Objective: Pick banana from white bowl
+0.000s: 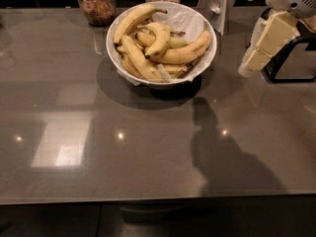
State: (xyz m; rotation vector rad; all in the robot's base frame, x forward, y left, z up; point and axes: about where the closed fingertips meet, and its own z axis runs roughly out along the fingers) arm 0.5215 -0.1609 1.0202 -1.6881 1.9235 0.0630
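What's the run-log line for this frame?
phase: pre-grasp | pincer: right of white bowl, apart from it | banana: lying in bowl, untouched

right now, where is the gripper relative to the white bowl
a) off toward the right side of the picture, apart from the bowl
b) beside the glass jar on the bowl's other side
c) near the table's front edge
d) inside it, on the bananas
a: the gripper hangs at the picture's upper right, clear of the white bowl, and the banana lies in the bowl untouched.
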